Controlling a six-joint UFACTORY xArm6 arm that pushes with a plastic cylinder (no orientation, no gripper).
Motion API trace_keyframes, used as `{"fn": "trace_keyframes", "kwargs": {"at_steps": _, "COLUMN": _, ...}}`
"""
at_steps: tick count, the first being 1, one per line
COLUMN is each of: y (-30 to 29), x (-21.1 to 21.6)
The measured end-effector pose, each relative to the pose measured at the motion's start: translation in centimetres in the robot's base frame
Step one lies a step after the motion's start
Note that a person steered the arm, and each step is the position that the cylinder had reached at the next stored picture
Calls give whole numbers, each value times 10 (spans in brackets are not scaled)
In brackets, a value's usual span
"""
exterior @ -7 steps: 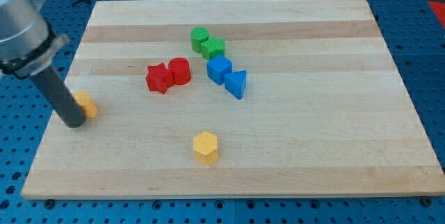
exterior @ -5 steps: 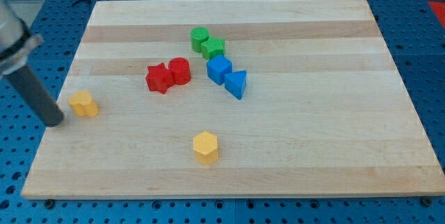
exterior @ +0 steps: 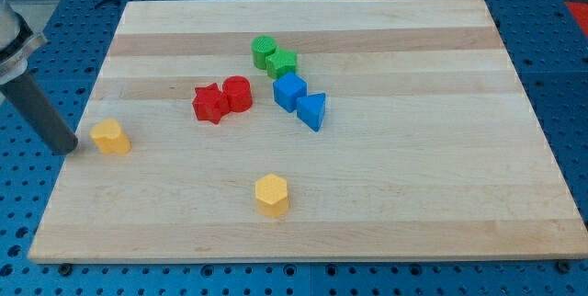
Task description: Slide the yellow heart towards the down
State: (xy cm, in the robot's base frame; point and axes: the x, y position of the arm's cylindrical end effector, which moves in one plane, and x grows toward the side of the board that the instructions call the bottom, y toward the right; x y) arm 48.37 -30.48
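The yellow heart (exterior: 110,137) lies near the board's left edge. My tip (exterior: 64,148) is at the left edge of the wooden board (exterior: 386,204), just left of the yellow heart with a small gap between them. A yellow hexagon (exterior: 272,194) lies lower, near the middle of the view's bottom.
A red star (exterior: 210,104) and a red cylinder (exterior: 238,93) touch near the middle. A green cylinder (exterior: 264,51) and a green star (exterior: 283,62) sit above a blue cube (exterior: 289,91) and a blue triangle (exterior: 312,110). Blue pegboard surrounds the board.
My tip has moved left and slightly up, away from the yellow heart, which it partly covered at first. The blocks have not moved.
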Motion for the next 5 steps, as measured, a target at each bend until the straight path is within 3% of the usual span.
{"fn": "trace_keyframes", "kwargs": {"at_steps": 2, "y": 2, "x": -24}}
{"fn": "trace_keyframes", "kwargs": {"at_steps": 5, "y": 116, "x": 9}}
